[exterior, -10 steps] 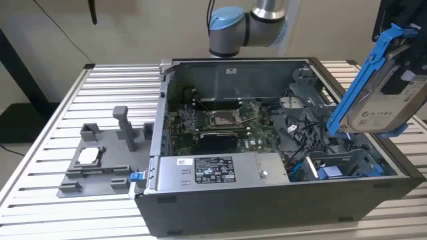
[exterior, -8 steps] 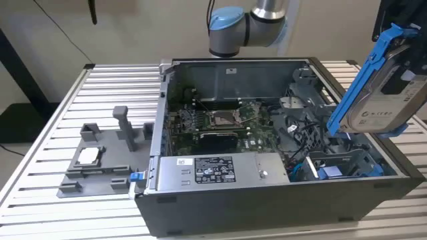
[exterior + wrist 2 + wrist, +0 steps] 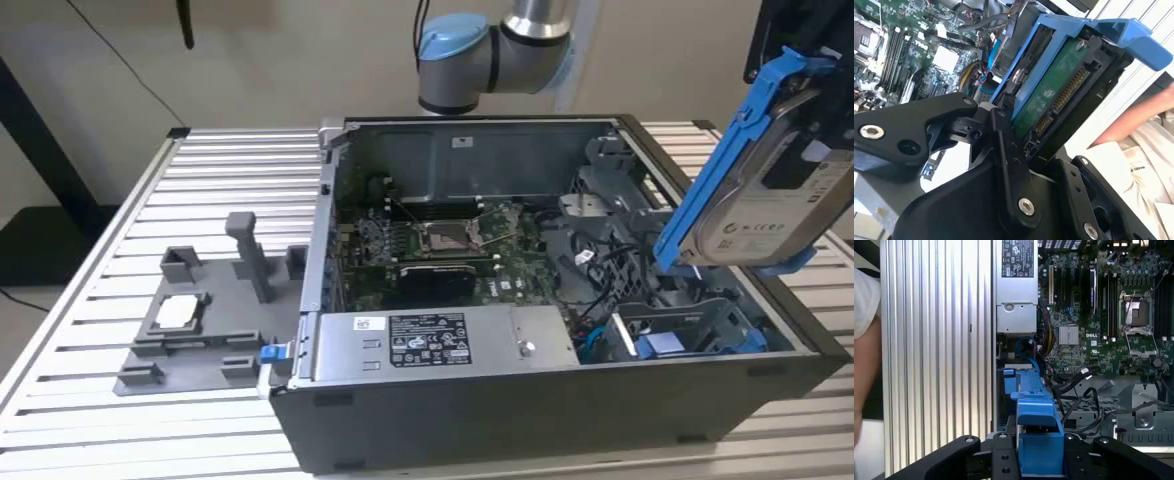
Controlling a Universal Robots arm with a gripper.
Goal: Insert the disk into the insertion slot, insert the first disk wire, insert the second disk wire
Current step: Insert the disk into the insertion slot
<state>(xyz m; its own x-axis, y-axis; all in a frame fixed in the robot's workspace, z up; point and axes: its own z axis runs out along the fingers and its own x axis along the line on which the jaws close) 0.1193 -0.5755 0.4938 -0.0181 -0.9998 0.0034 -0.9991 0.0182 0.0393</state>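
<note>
The disk, a silver drive with a white label in a bright blue carrier, hangs tilted over the open case's right end in the exterior view. My gripper is shut on its upper part. In both wrist views the black fingers clamp the blue carrier, and in the second the disk's green board with its connector faces the camera. The insertion slot, a dark grey metal cage, sits below the disk's lower end and apart from it. Black and blue cables lie loose beside the cage; which are the disk wires I cannot tell.
The case stands on a slotted aluminium table. A grey labelled power-supply box fills the case's front, with the motherboard behind it. A grey fixture tray lies at the exterior view's left. A person's arm is near the table edge.
</note>
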